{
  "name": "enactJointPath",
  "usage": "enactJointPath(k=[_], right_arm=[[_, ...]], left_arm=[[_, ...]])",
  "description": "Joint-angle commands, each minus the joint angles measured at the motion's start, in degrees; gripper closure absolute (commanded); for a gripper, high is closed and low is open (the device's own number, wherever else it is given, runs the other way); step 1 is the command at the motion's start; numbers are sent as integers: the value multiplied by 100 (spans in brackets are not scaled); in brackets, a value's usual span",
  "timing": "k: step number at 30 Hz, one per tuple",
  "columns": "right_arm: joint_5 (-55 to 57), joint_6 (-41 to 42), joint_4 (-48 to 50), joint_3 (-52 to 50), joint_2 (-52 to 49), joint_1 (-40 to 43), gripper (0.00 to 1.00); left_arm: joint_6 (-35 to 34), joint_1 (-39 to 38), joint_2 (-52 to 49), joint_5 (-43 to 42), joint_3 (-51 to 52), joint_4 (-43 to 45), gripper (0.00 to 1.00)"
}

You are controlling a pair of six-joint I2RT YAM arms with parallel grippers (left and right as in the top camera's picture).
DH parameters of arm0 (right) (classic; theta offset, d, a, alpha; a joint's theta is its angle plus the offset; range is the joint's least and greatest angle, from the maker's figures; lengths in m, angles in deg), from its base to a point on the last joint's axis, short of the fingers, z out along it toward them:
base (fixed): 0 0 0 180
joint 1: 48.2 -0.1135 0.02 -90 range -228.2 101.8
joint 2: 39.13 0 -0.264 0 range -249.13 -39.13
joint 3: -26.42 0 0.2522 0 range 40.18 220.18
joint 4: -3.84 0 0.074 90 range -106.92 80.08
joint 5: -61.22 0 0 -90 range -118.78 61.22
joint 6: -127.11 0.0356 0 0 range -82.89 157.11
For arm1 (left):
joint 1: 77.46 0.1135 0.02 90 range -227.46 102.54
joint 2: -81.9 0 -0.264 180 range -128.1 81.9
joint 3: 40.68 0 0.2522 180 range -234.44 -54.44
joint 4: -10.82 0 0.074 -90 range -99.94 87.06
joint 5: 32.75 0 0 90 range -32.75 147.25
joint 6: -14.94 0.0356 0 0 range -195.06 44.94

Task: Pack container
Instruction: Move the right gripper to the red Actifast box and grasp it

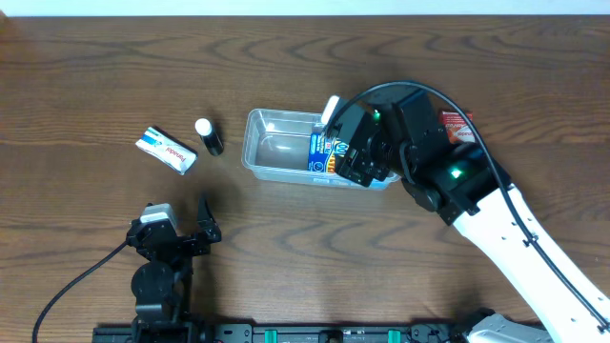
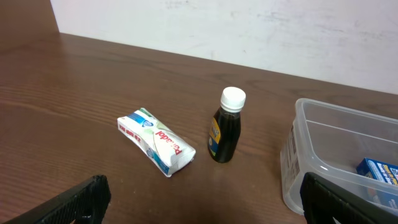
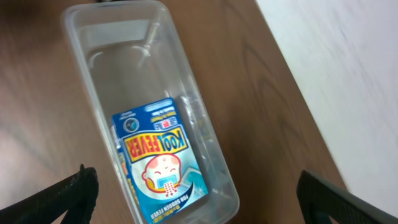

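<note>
The container sits just right of the middle of the dark wooden table. It is a clear plastic tray, long and rectangular, with rounded corners and a rolled rim. You can see the wood grain through its walls.

Inside it, at the right-hand end in the overhead view, a blue packet printed "Kool Fever" lies flat on the floor. The rest of the floor is bare.

Your right gripper hangs over that end with its fingers spread wide and nothing held between them. From above, this arm covers the tray's right end and part of the packet. A red packet beyond the arm shows only at its edge. A small white patch at the tray's far rim is part of your right gripper.

Your left gripper is near the front edge of the table, well apart from the tray. It is also spread wide and empty.

To the left of the tray stand a small dark bottle with a white cap and, further left, a white-and-green packet. Its lettering is hard to read. In the left wrist view the tray is cut off at the right edge.
</note>
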Motion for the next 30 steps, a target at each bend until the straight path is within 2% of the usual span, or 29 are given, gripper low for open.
enactJointPath(k=[1,4,7,15,22,30], right_arm=[[1233,1674,164,13,-28,439,1],[1967,2872,219,13,-48,1126,1],[1937,3388,236,2,-138,1860,1],[1338,3453,551,2,-1187,3329,1],[931,3453,809,2,-2284,3593,3],[396,3488,1156,2,-3069,3591,4]], left_arm=[[72,26,31,-55,90,-203,2],[72,26,31,-55,90,-203,2],[72,26,31,-55,90,-203,2],[72,26,31,-55,90,-205,2],[72,26,31,-55,90,-203,2],[72,26,31,-55,90,-205,2]])
